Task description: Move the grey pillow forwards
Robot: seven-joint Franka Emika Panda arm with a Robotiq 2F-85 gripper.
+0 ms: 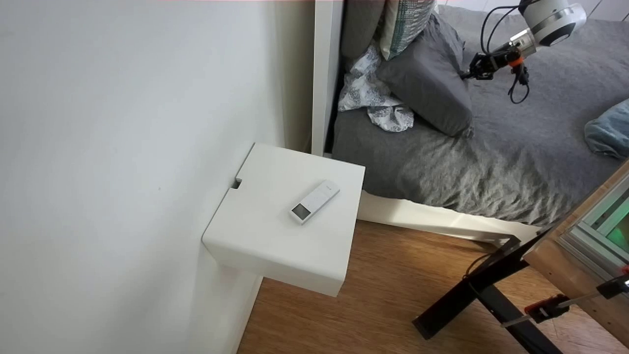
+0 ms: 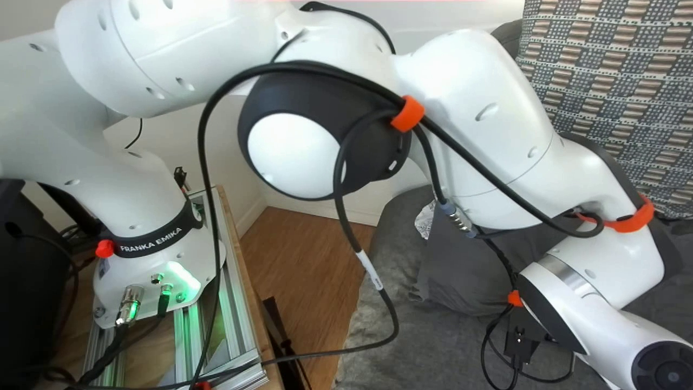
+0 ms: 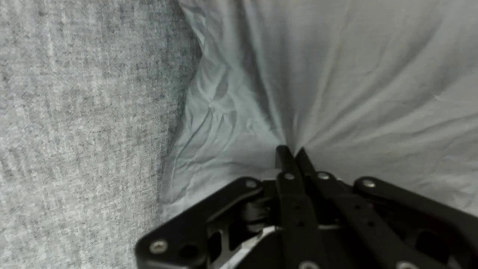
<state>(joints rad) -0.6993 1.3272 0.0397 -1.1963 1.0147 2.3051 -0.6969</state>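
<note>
The grey pillow (image 1: pixel 425 81) lies tilted on the grey bed (image 1: pixel 535 123), against the other cushions at the bed's head. My gripper (image 1: pixel 464 75) meets its side facing the middle of the bed. In the wrist view the gripper (image 3: pixel 292 152) is shut on a pinch of the pillow's cloth (image 3: pixel 373 97), and folds fan out from the fingertips. In an exterior view the pillow (image 2: pixel 460 265) is partly covered by my arm, and the fingertips are hidden there.
Patterned cushions (image 1: pixel 410 24) (image 2: pixel 612 81) stand behind the pillow. A white and grey printed cloth (image 1: pixel 366 88) lies beside it. A white bedside table (image 1: pixel 265 226) holds a white remote (image 1: pixel 314 201). A blue cloth (image 1: pixel 609 130) lies on the bed.
</note>
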